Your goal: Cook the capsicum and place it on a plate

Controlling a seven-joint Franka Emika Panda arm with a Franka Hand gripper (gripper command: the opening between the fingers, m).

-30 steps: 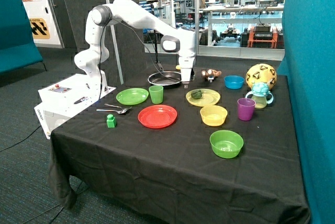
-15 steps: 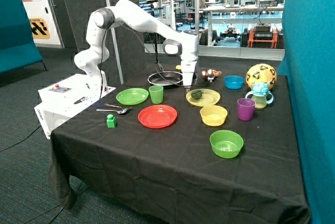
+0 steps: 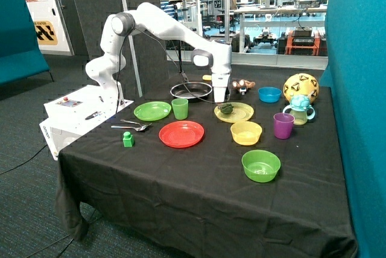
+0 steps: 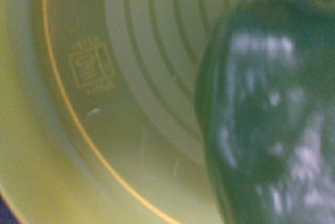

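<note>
A black-draped table point(image 3: 199, 191) stands on dark grey carpet point(image 3: 24, 210); teal partitions point(image 3: 362, 119) flank it, with glass windows point(image 3: 271, 11) onto a lit workshop behind.

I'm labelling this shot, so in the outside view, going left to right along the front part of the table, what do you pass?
Green block → red plate → yellow bowl → green bowl → purple cup.
</note>
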